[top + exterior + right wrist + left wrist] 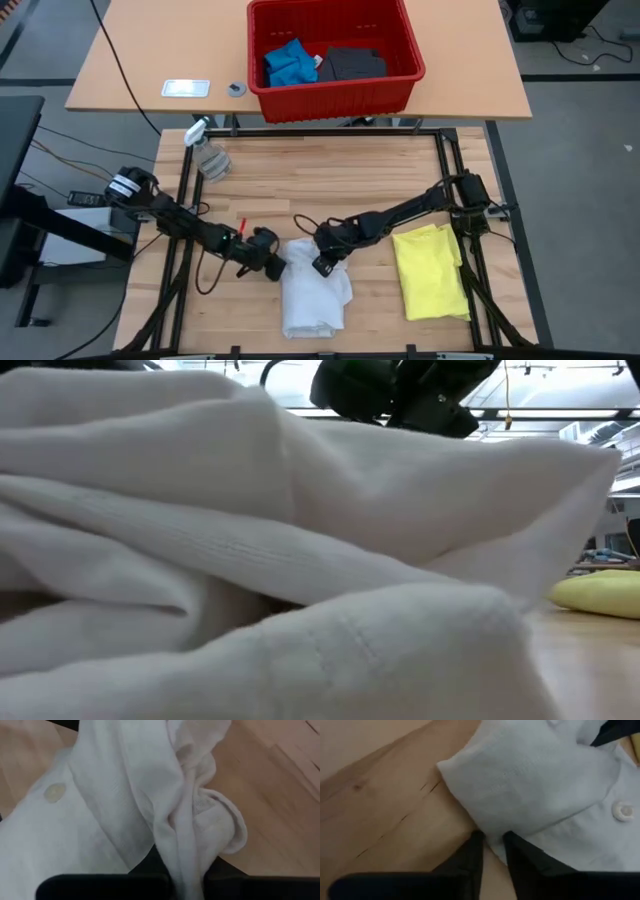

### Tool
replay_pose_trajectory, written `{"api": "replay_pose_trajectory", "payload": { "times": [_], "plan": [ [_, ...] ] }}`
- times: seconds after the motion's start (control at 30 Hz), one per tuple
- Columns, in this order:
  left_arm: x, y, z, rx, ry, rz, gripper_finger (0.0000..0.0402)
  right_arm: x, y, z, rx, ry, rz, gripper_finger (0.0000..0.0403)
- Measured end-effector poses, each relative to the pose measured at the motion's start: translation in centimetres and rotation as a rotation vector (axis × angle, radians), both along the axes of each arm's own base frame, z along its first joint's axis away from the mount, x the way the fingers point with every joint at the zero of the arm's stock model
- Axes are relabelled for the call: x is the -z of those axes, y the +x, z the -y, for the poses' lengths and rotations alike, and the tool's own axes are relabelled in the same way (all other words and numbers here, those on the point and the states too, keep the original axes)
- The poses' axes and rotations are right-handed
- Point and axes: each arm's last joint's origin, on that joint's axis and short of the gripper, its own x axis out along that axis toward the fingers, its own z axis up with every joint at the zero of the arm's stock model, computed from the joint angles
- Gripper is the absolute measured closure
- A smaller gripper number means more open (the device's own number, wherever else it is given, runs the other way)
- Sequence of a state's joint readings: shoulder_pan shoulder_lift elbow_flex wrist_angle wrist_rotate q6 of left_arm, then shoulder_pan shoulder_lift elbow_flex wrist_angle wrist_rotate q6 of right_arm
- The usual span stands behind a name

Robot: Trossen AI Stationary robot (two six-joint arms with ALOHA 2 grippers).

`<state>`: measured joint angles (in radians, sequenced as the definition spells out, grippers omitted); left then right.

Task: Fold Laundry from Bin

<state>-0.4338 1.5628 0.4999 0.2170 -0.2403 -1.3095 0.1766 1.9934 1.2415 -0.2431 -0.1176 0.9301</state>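
Observation:
The white shirt (312, 292) lies crumpled on the wooden table's near middle and fills the low view (250, 560). My left gripper (274, 265) is low at its left edge, closing on it (492, 842). My right gripper (325, 262) is at its far right part, shut on a bunch of it (185, 877). The yellow T-shirt (432, 272) lies folded flat on the table to the right. The red bin (335, 50) stands on the tan table behind, with the blue piece (290, 62) and the dark grey piece (350, 63) inside. My left gripper is closing on the white shirt's left edge (487, 834) between its two fingertips, coming low and slanting from the table's left. The cloth there lies on the table. My right gripper pinches a bunched fold of the shirt (182, 845), several layers, between its fingers. The fold runs up from the fingers, and the rest of the shirt lies slack on the table.
A clear spray bottle (208, 155) stands on the wooden table at the far left. A white flat item (186, 88) and a small round thing (236, 89) lie on the tan table left of the bin. Bare wood (330, 180) lies between the shirt and the far edge.

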Motion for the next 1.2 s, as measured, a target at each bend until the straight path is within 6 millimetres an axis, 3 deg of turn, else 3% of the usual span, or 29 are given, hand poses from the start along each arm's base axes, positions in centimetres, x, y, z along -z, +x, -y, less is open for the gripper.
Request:
{"api": "replay_pose_trajectory", "payload": {
  "times": [0.23,0.57,0.63,0.73,0.93,1.07,1.2],
  "plan": [
    [0.0,0.0,0.1,0.058,0.032,0.004,0.0392,0.0,-0.2,-0.8,0.018,-0.028,0.005,0.0372],
    [0.0,-0.1,0.6,0.064,0.014,0.004,0.04,0.0,-0.1,-0.9,0.032,0.021,-0.007,0.0372],
    [0.0,-0.2,0.7,0.069,0.014,0.004,0.04,0.0,-0.1,-0.9,0.049,0.035,-0.012,0.035],
    [0.0,-0.3,0.9,0.068,0.006,0.003,0.04,-0.4,-0.3,-0.9,0.064,0.044,-0.019,0.0285],
    [-0.3,-0.9,1.9,0.013,-0.026,0.018,0.0401,-2.7,-1.7,-0.7,0.078,0.041,-0.065,0.0169],
    [-0.9,-1.4,2.6,-0.015,-0.038,0.052,0.0401,-4.6,-3.6,-0.5,0.114,0.022,-0.158,0.0137],
    [-1.0,-1.7,3.1,-0.035,-0.064,0.062,0.0401,-6.1,-5.1,-0.3,0.146,0.005,-0.204,0.0135]
  ]
}}
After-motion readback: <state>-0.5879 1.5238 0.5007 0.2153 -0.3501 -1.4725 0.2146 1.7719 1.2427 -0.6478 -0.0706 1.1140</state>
